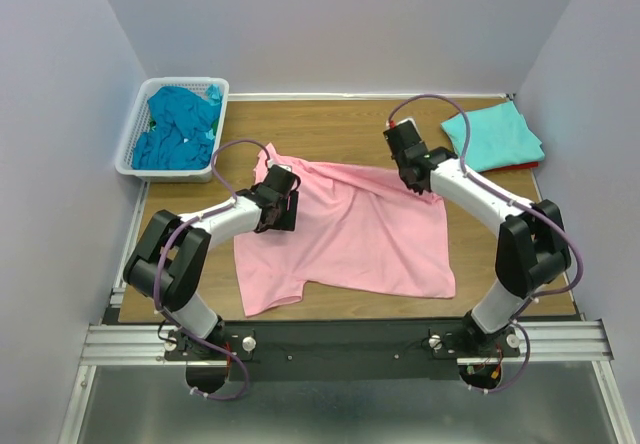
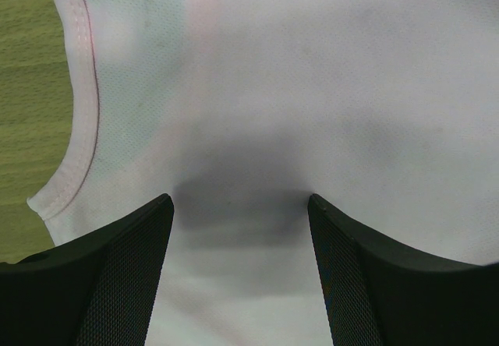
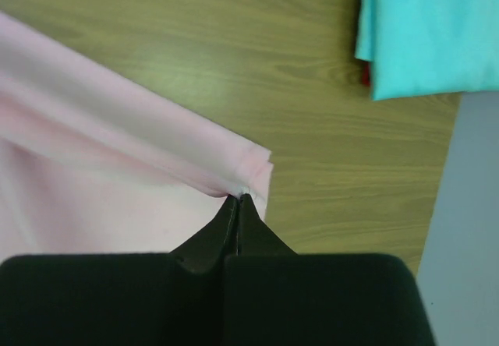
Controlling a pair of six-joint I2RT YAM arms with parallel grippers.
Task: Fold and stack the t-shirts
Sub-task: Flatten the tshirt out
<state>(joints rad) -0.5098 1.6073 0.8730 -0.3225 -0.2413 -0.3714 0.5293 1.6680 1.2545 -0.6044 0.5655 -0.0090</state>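
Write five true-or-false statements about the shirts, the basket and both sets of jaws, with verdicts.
1. The pink t-shirt lies spread on the table. True.
2. The right jaws stand open above it. False: they are shut on its edge.
3. The left jaws stand open over pink fabric. True.
4. The basket holds red shirts. False: teal-blue shirts lie in it.
5. A folded aqua t-shirt lies at the table's far right corner. True.

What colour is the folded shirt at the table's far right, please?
The folded shirt is light aqua; right wrist view.
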